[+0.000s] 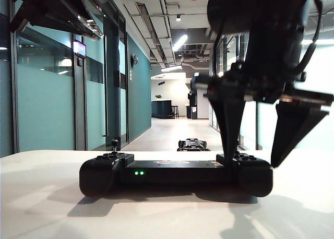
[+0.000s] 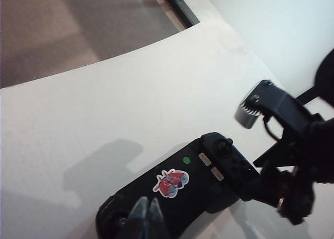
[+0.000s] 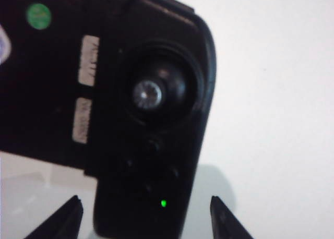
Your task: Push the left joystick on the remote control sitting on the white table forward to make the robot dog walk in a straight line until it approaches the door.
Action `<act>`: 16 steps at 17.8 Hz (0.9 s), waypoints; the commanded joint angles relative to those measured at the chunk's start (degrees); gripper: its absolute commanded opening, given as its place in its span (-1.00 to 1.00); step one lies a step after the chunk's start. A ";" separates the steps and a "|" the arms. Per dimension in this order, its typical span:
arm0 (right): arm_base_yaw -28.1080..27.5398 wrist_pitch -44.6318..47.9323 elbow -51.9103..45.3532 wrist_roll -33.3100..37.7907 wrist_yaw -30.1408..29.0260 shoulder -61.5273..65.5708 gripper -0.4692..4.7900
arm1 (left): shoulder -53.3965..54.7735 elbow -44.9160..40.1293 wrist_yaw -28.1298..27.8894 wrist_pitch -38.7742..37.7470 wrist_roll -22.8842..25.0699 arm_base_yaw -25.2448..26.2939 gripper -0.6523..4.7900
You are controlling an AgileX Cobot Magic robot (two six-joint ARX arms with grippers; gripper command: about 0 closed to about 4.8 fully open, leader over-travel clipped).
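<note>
Left gripper point(image 2: 147, 214): fingertips pinched together, holding nothing, directly above the left joystick's end.
Left joystick point(image 1: 115, 144): upright, beneath that gripper, untouched.
Right gripper point(image 3: 146, 218): wide, straddling the remote control point(image 1: 175, 172)'s opposite end.
Robot dog point(image 1: 192, 144): beyond, facing down the corridor.

My exterior view sits low at tabletop height, facing down the corridor across the white table point(image 1: 42, 197). My left wrist view looks down from higher up on the remote control point(image 2: 193, 192). My right wrist view hangs close above that controller's end, which all three views share.
</note>
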 commanded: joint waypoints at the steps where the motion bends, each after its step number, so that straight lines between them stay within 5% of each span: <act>1: 0.17 2.12 0.20 -0.22 -0.28 1.73 0.46 | -0.13 0.15 0.39 0.94 0.22 -0.04 -0.78; 16: 0.17 5.97 0.17 -0.20 -0.24 4.50 0.26 | -0.13 0.15 1.75 0.48 0.46 -0.07 -0.78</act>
